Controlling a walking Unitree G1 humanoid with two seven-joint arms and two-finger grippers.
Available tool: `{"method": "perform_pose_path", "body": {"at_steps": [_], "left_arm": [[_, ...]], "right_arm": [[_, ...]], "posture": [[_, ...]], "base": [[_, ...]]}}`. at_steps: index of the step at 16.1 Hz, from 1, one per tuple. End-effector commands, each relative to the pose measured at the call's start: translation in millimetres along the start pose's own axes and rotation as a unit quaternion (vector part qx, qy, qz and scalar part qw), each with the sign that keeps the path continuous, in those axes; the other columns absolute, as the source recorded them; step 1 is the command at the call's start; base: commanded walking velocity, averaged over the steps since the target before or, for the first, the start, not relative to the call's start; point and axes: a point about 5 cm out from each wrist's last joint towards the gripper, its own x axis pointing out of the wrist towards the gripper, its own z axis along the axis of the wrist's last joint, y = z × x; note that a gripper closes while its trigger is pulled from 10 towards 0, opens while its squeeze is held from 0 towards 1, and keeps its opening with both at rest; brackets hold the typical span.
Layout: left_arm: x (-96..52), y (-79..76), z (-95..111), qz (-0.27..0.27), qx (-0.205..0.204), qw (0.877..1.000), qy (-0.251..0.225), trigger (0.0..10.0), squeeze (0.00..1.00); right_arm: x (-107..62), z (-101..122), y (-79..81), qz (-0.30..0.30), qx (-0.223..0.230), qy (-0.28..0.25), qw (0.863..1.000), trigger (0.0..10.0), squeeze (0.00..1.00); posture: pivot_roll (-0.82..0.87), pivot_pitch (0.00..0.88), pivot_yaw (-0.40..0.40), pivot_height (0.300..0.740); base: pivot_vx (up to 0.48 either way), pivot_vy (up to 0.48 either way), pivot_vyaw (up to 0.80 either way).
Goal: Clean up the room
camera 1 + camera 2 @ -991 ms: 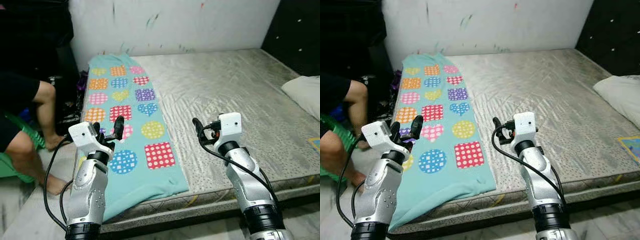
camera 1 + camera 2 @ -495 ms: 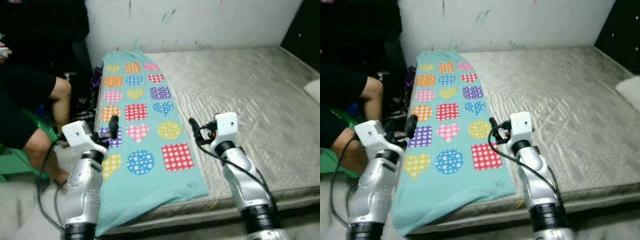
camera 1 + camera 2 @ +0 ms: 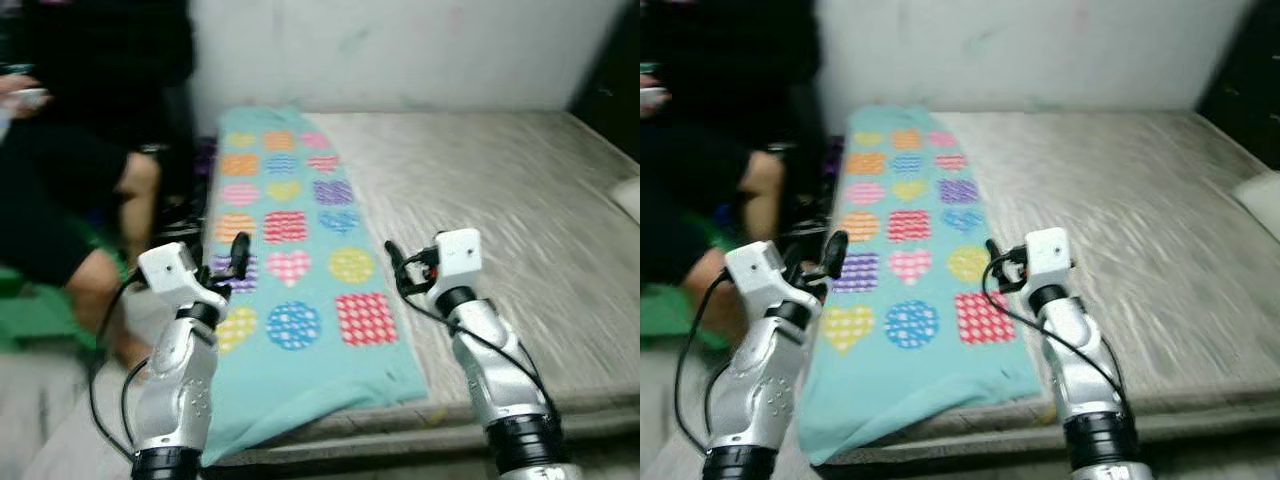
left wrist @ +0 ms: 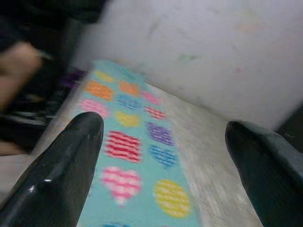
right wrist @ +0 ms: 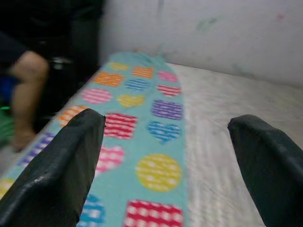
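From head height we look forward and down over the bed [image 3: 500, 190]; our wrist cameras face along it, sharing the patterned blanket [image 5: 142, 118].

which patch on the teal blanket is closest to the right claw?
The red polka-dot square, last in the blanket's right-hand column. It lies just left of the right claw; the yellow circle sits farther up.

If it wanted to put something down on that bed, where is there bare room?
The widest free patch is the grey mattress between the teal patterned blanket and the white pillow, back to the wall. The blanket strip itself lies flat and bare. It is crowded off the bed's left edge, where a person's legs sit beside the open left claw.
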Motion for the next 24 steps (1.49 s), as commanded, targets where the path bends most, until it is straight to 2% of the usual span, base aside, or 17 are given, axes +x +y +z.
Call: {"method": "perform_pose_path", "body": {"at_steps": [1,4,5,7,9,14,17,24], "left_arm": [[1.0,-3.0,3,-0.002,0.005,1.000,-0.003,10.0,0.00],[-3.3,0.9,3,0.003,0.008,1.000,0.005,10.0,0.00],[-8.6,9.0,1,0.013,0.017,0.999,0.024,10.0,0.00],[-17.1,18.7,4,0.014,0.041,0.998,0.035,10.0,0.00],[-26.4,25.2,4,0.021,0.046,0.998,0.041,10.0,0.00],[-44.1,31.6,3,0.035,0.048,0.996,0.061,10.0,0.00],[-47.2,31.5,3,0.036,0.048,0.996,0.066,10.0,0.00],[-48.3,29.8,5,0.039,0.047,0.996,0.068,10.0,0.00]], "right_arm": [[0.1,6,-3.7,-0.008,0.004,-0.010,1.000,10.0,0.00],[-4.2,5,-5.1,-0.012,0.003,-0.009,1.000,10.0,0.00],[-8.9,4,-5.1,-0.015,0.009,-0.007,1.000,10.0,0.00],[-15.7,2,-3.9,-0.016,0.021,0.000,1.000,10.0,0.00],[-20.7,2,-2.8,-0.014,0.027,0.004,1.000,10.0,0.00],[-31.3,1,-0.2,-0.009,0.036,0.018,0.999,10.0,0.00],[-35.5,-1,1.0,-0.005,0.039,0.024,0.999,10.0,0.00],[-39.1,-2,3.9,0.001,0.043,0.034,0.998,10.0,0.00]], "posture": [[-0.06,0.015,-0.004,0.740],[-0.06,0.042,-0.006,0.740],[-0.05,0.057,-0.010,0.740],[-0.04,0.079,-0.015,0.740],[-0.03,0.108,-0.022,0.740],[-0.03,0.153,-0.024,0.740],[-0.03,0.165,-0.024,0.740],[-0.03,0.181,-0.026,0.654]], "base": [[0.000,0.000,0.00],[0.000,0.000,0.00],[0.000,0.000,0.00],[0.000,0.000,0.00],[0.000,0.000,0.00],[0.000,0.000,0.00],[0.000,0.000,0.00],[0.000,0.000,0.00]]}}
